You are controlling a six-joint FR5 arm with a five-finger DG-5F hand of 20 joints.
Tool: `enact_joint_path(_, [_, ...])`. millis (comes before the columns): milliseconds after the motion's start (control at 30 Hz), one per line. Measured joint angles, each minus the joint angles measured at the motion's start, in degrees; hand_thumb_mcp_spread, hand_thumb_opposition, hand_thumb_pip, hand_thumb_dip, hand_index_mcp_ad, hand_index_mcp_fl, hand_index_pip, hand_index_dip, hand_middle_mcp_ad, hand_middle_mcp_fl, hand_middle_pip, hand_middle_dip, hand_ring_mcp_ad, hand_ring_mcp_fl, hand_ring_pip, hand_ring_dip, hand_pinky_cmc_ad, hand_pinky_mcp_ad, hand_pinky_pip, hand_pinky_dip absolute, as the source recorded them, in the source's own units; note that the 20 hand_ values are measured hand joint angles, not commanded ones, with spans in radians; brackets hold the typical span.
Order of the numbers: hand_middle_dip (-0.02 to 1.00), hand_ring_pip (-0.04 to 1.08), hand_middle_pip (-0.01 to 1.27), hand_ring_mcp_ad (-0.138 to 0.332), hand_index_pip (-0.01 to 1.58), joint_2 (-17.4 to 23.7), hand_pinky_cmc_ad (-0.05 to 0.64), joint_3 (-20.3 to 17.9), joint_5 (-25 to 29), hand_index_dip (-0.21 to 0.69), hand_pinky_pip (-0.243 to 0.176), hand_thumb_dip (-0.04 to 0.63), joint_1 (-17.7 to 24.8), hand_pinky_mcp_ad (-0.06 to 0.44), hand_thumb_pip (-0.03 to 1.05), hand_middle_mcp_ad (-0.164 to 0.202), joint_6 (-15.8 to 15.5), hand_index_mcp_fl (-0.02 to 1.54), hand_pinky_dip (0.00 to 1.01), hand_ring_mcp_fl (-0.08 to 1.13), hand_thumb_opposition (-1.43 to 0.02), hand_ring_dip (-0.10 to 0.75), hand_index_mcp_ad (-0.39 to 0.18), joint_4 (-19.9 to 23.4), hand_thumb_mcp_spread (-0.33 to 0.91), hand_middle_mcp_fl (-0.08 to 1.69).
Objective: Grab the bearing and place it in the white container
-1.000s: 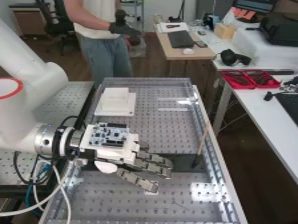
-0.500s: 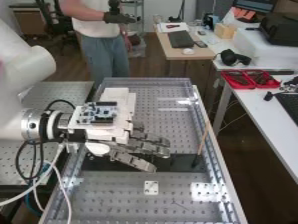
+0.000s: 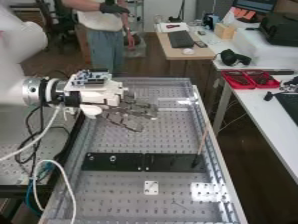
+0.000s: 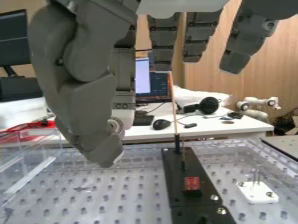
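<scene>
Thumb and nearest finger of the hand are bent toward each other, prob. pinching the bearing: a pale round rim peeks out b/w them in the wrist view, part hidden by the thumb, so ID is a best guess. Other fingers hang loose, apart from it. Hand's over the far part of the bench, well clear of the black plate. Progress: pick-up looks done, bearing's up off the surface; drop-off isn't. Left to do: line up w/ the white container, lower, let go, back off. Main risk IMO is a small round part slipping out of a narrow pinch. Surface: perforated metal bench top inside a clear-walled frame; black plate lies across it w/ a red block and a thin upright stick at one end, small white plate w/ holes just beside, nearer the high cam. Room: white side table w/ red trays and black headphones, lower wooden desk behind, monitor etc.
</scene>
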Motion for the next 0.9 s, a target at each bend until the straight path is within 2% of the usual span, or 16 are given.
enact_joint_path(467, [0.19, 0.10, 0.14, 0.117, 1.41, 6.0, 0.358, -6.3, 18.0, 0.211, -0.045, 0.344, 16.4, 0.278, 0.51, 0.079, 1.4, 0.33, 0.18, 0.00, -0.97, 0.080, -0.134, 0.3, 0.51, 0.07])
enact_joint_path(900, [0.19, 0.10, 0.14, 0.113, 1.41, 8.5, 0.358, -8.9, 32.7, 0.211, -0.045, 0.344, 31.0, 0.278, 0.51, 0.075, 3.2, 0.33, 0.18, 0.00, -0.97, 0.080, -0.134, -0.7, 0.51, 0.07])
